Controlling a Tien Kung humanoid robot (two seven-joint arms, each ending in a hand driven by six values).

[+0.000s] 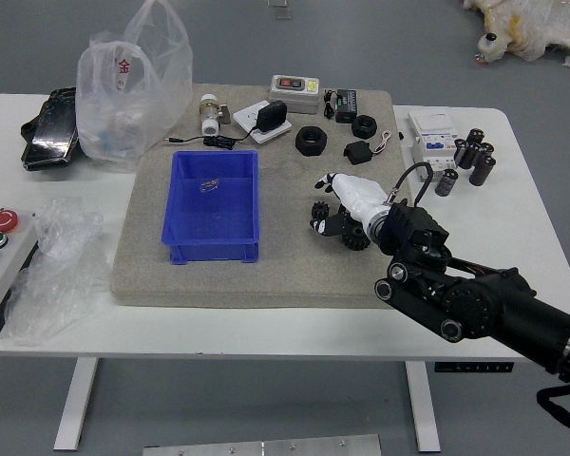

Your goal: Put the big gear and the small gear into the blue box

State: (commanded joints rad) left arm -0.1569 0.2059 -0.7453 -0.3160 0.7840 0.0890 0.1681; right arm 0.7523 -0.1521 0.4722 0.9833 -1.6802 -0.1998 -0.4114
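My right hand (325,204) reaches in from the right, low over the two gears, its fingers spread and pointing left. The small black gear (320,210) shows between the fingers and thumb; whether they touch it I cannot tell. Partly under the hand is the big black gear (355,238), its lower part visible on the grey mat. The blue box (212,251) stands to the left of both gears, with a small clear item inside. My left hand is out of view.
Black rings (311,141), a black block (357,153) and a charger (272,116) lie behind the hand. Dark cylinders (483,171) and a white device (433,142) stand right. Plastic bags (133,95) and a button box (2,252) are at left.
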